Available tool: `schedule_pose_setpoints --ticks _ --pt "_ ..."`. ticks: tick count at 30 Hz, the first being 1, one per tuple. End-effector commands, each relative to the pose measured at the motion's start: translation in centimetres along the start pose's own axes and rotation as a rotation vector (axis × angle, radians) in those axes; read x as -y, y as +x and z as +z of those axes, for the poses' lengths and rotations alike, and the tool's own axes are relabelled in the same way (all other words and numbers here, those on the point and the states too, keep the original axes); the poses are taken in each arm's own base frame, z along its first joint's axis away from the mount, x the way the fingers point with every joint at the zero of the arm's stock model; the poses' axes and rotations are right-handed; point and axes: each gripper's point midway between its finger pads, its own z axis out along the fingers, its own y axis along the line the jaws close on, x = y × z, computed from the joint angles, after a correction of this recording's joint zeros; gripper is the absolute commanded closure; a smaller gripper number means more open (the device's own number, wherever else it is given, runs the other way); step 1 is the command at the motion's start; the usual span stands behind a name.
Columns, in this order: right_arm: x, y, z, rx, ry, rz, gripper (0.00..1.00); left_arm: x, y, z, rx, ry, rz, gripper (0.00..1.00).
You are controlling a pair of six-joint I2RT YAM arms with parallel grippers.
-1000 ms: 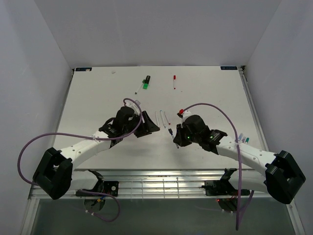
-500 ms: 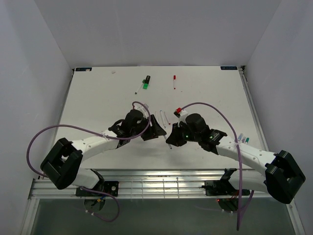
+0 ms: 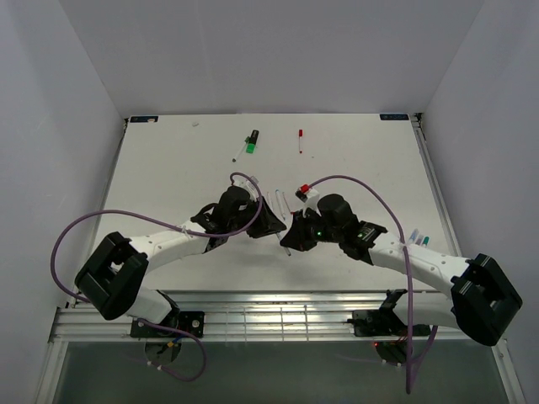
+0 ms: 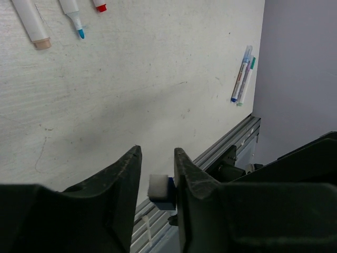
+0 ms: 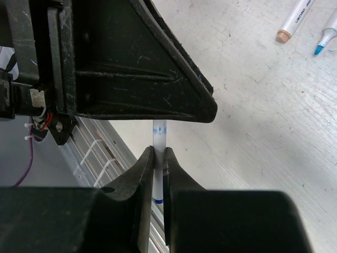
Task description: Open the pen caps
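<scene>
My right gripper is shut on a thin white pen with blue print, held above the table near its front edge. In the top view it meets my left gripper tip to tip. The pen's blue cap, with a pale end face, sits between the jaws of my left gripper. It touches the right finger, and a gap remains at the left finger. The left gripper's black body hides the pen's far end in the right wrist view.
Uncapped pens lie side by side mid-table: one pale-tipped, one blue-tipped, one red-tipped. More pens lie by the right edge. A green-capped black marker and a red-capped pen lie at the back. The metal rail runs along the front.
My left arm swung right toward the right gripper until the tips met, and its jaws narrowed around the blue cap. The right gripper shifted slightly left, keeping hold of the pen.
</scene>
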Motion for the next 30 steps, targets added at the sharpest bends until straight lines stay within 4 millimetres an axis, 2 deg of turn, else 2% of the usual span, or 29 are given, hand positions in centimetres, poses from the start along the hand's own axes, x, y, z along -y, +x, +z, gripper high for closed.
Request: schedule_pose_setpoints --ticks 1,3,5,6,12,16,18,20,22,26,30 --pt "-1.0 -0.7 0.4 0.027 -0.046 -0.008 0.92 2.2 -1.3 -0.5 0.044 0.049 0.008 0.61" --pt "-1.0 -0.8 0.5 0.031 -0.045 -0.010 0.92 2.3 -1.2 -0.5 0.038 0.051 0.006 0.69" --pt "-1.1 -1.0 0.6 0.036 -0.049 -0.012 0.92 2.4 -1.2 -0.6 0.038 0.054 0.007 0.72" --pt "-1.0 -1.0 0.7 0.038 -0.049 -0.010 0.92 2.1 -1.2 -0.6 0.038 0.043 0.003 0.78" --pt "-1.0 -1.1 1.3 0.035 -0.053 -0.018 0.92 2.3 -1.4 -1.2 0.047 0.031 -0.001 0.92" --pt "-1.2 -1.2 1.2 0.048 -0.065 -0.027 0.77 2.3 -1.6 -1.6 0.057 0.021 -0.001 0.99" --pt "-1.3 -1.0 1.4 0.035 -0.078 -0.044 0.70 2.3 -1.7 -1.7 0.060 0.015 -0.003 1.00" --pt "-1.8 -1.1 1.5 0.016 -0.104 -0.057 0.69 2.7 -1.9 -2.0 0.070 0.025 -0.002 1.00" --pt "-1.8 -1.1 1.8 0.002 -0.107 -0.058 0.69 2.4 -1.7 -2.1 0.058 0.005 -0.010 1.00" --pt "-2.6 -1.3 2.3 -0.006 -0.156 -0.066 0.69 3.5 -2.0 -2.3 0.054 0.028 -0.007 1.00" --pt "-3.3 -1.6 2.9 -0.013 -0.202 -0.069 0.74 3.7 -2.2 -2.6 0.060 0.027 -0.016 1.00"
